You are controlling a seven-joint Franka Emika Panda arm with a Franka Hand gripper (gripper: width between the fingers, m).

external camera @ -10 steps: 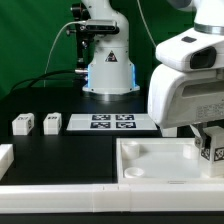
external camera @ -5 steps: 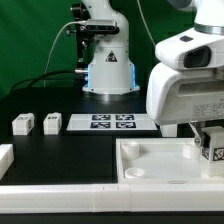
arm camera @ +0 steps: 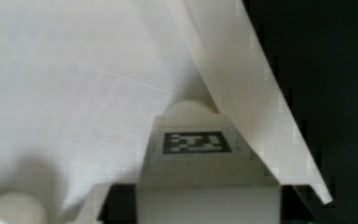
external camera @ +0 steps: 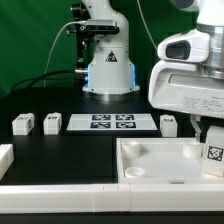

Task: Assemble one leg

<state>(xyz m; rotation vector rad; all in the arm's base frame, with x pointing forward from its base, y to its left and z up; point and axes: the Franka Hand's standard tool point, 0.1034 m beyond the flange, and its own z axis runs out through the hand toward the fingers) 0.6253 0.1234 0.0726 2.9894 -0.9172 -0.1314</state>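
At tray's (external camera: 150,160) right edge, gripper (external camera: 212,140) gripping leg (external camera: 213,156).

The marker board (external camera: 111,123) lies mid-frame on the surface (external camera: 70,155), two blocks (external camera: 22,125) left, tray (external camera: 150,160) lower right.

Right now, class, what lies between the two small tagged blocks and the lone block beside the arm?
The marker board, seen in the exterior view, between the two blocks and the lone block.

White plastic on matt black.
I see a smooth plastic leg (external camera: 212,153), a faintly glossy moulded tray (external camera: 160,160), and a dull, non-reflective tabletop (external camera: 70,150).
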